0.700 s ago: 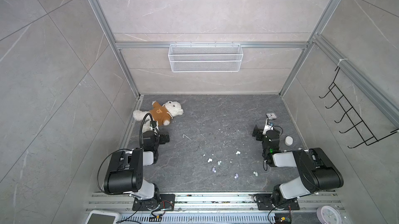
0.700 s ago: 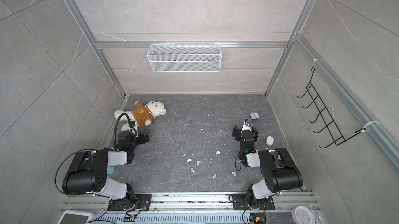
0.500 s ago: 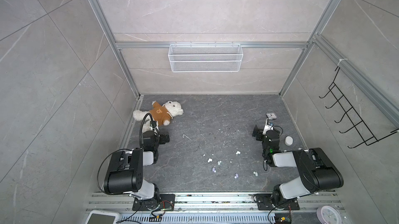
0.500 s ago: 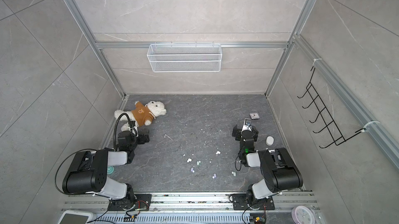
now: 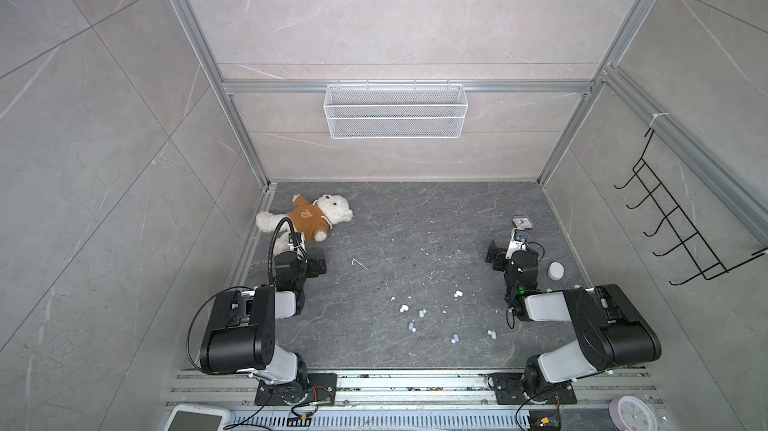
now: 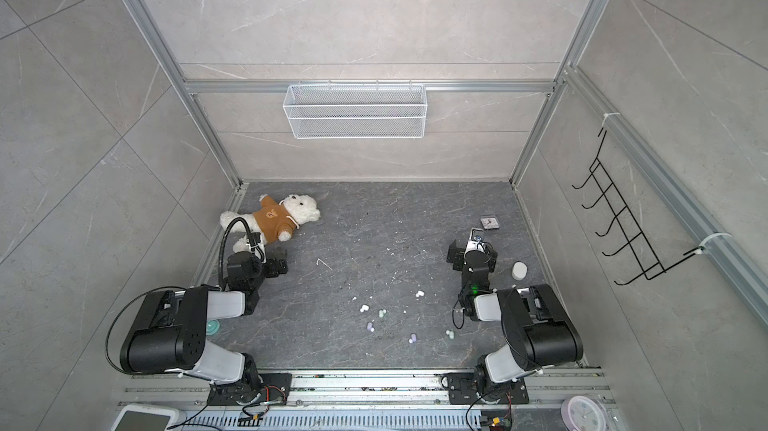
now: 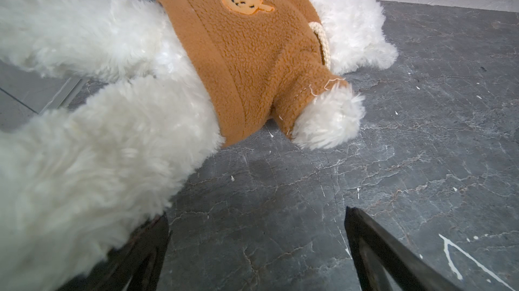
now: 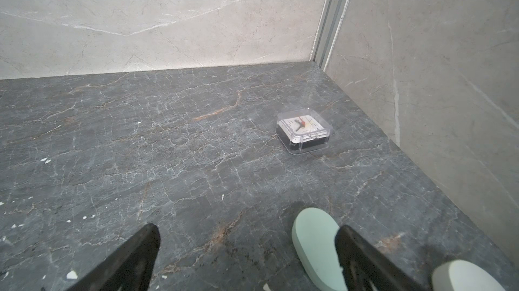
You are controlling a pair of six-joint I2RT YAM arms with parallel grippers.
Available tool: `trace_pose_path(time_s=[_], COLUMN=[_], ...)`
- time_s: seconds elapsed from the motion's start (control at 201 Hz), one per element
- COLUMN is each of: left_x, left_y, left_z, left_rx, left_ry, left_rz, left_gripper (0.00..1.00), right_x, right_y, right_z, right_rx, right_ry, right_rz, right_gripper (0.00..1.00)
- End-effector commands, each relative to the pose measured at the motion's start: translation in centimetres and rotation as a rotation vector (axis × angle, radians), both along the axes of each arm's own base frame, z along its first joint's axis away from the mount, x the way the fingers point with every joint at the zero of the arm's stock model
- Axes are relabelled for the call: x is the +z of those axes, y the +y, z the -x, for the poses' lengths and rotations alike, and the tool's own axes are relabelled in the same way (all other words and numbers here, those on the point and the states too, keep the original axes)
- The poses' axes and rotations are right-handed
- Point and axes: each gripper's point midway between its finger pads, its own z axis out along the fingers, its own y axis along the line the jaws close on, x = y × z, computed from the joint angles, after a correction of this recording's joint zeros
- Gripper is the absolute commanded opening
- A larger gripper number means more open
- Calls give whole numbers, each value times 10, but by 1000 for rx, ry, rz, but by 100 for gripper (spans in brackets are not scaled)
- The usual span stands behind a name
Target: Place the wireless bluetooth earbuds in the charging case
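A dark grey stone floor sits inside a booth with pale tiled walls. The earbuds lie loose on the floor, near the middle of the front edge. Some are white, some lilac and some pale green. They are spread out, a few close together and a few alone.

A rounded pale green case lies by the right edge, well apart from the earbuds. It is just beside one finger of the right claw. That claw is spread wide and holds nothing. A little square clock in a clear box lies farther back, near the back right corner.

The left claw is by the left edge, also spread wide, with only bare floor between its fingers. A white teddy bear in a brown jumper lies near the back left corner. Its fluffy leg hides part of one finger of this claw.
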Motion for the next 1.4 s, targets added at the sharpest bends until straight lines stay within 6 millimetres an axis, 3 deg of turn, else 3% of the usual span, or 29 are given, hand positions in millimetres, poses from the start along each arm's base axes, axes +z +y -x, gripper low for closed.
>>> trace_pose_path(time_s=[0.0,0.119,0.299,0.463,0.547,0.722,0.866,1.07,1.244,1.399], left_x=[19,29,73,92,94,102,109,104,100,101], left_y=[4,8,1,-18,-41,-100,-135,-164,-178,-184], left_z=[-9,-12,-15,-13,-13,-19,-24,-21,-16,-16], left_rx=[17,38,20,-10,-71,-248,-373,-472,-504,-520], left_ry=[-63,-25,18,51,88,146,162,196,195,192], left_rz=[-9,-18,-3,50,89,137,147,219,237,235], left_gripper=[100,100,100,100,100,100,100,100,100,100], right_x=[2,16,50,49,49,32,22,-12,-31,-49], right_y=[1,-3,-4,-4,-1,6,-11,-43,-66,-63], right_z=[-2,-1,17,53,70,106,124,146,140,129], right_rx=[8,-19,-62,-136,-171,-218,-277,-372,-431,-361], right_ry=[-7,14,225,515,644,885,1000,1089,1038,1038], right_rz=[-13,8,-76,-167,-219,-434,-523,-632,-662,-706], right_gripper=[100,100,100,100,100,100,100,100,98,95])
